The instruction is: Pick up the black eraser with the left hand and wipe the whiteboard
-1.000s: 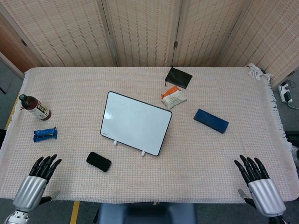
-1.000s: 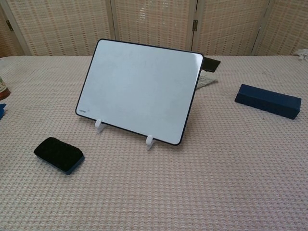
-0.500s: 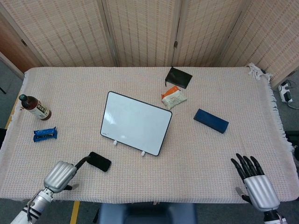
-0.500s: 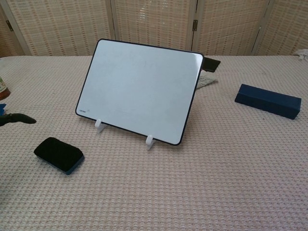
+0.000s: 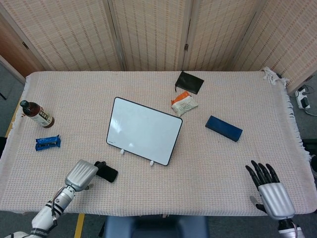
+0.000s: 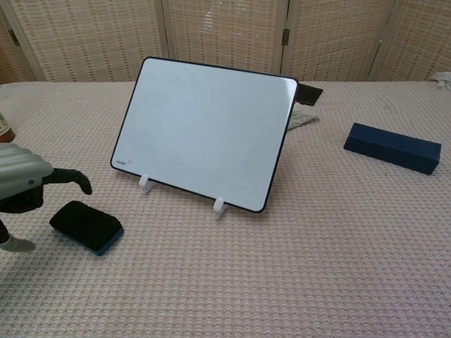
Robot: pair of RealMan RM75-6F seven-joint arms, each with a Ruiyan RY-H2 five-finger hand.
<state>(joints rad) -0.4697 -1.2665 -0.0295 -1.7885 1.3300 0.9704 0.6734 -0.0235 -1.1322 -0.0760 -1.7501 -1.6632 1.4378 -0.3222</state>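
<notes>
The black eraser [image 5: 107, 173] [image 6: 87, 225] lies flat on the cloth, left of and in front of the whiteboard. The whiteboard [image 5: 143, 130] [image 6: 204, 130] stands tilted back on two white clips near the table's middle. My left hand [image 5: 83, 174] [image 6: 27, 184] hovers just above the eraser's left end with its fingers spread over it and nothing in them. Near the front right edge, my right hand [image 5: 271, 191] is open and empty, showing only in the head view.
A dark blue box [image 5: 224, 128] [image 6: 392, 147] lies right of the board. Behind the board are a snack packet [image 5: 184, 103] and a black pouch [image 5: 189, 82]. A brown bottle [image 5: 37, 114] and a blue wrapper [image 5: 48, 142] lie at the left.
My left hand has travelled from the front left corner rightward to the eraser, now over its left end. The right hand has barely shifted.
</notes>
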